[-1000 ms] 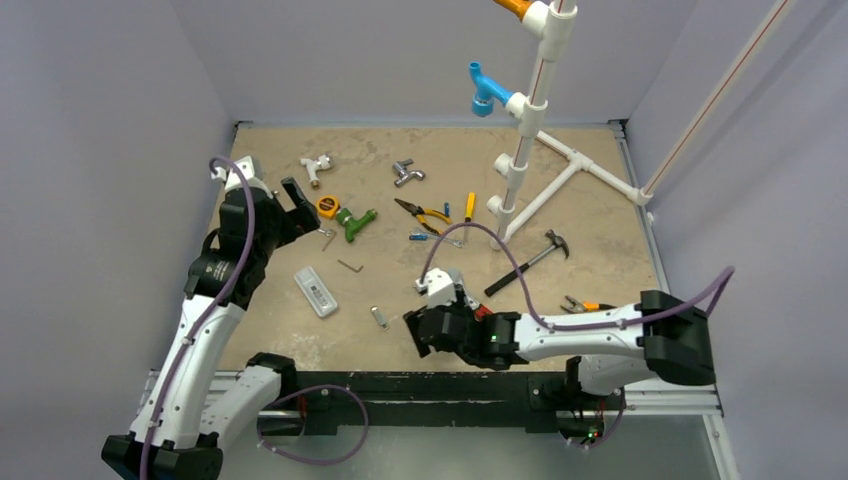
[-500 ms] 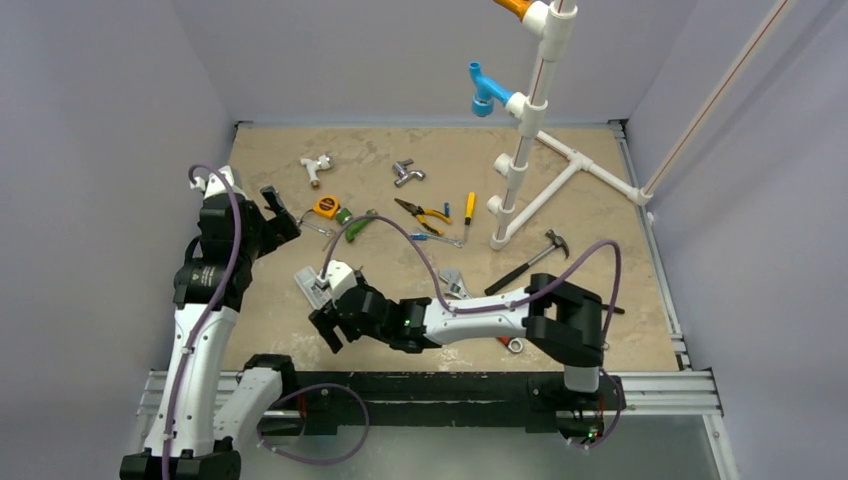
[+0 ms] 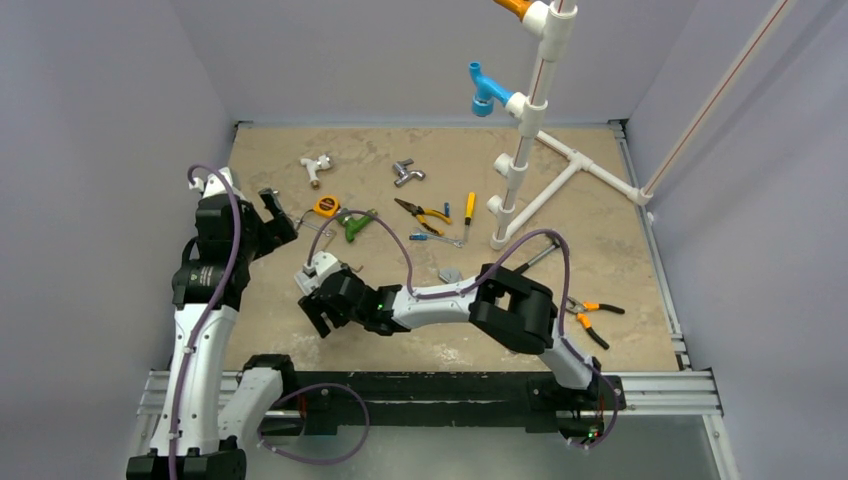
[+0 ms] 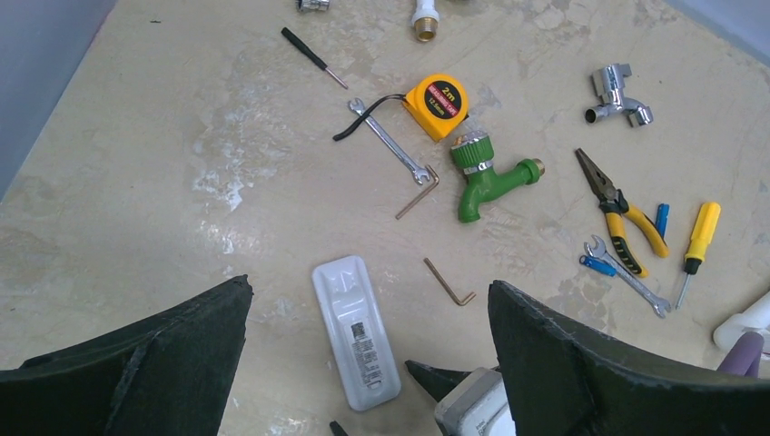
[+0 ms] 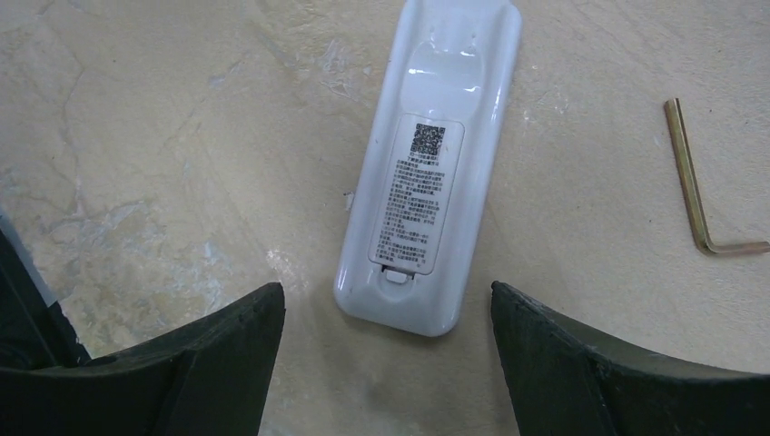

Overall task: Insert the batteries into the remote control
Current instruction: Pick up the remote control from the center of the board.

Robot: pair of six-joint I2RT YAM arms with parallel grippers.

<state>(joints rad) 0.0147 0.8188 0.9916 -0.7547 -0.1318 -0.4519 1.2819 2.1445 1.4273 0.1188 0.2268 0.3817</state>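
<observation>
Remote control (image 5: pixel 427 173) lies back-up on the sandy table (image 5: pixel 136 136), label showing; right gripper (image 5: pixel 384 300) hovers over one end of it, jaws wide apart, holding nothing; left gripper (image 4: pixel 370 286) likewise spread, empty; a blue battery (image 4: pixel 661 219) lies well apart, beside the pliers (image 4: pixel 617 213).

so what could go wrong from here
The remote lies flat, label side up, cover apparently shut, so the open right gripper may skid it across the table. The hex key beside it could get snagged. The batteries lie tight among pliers and a spanner, awkward to pick.
</observation>
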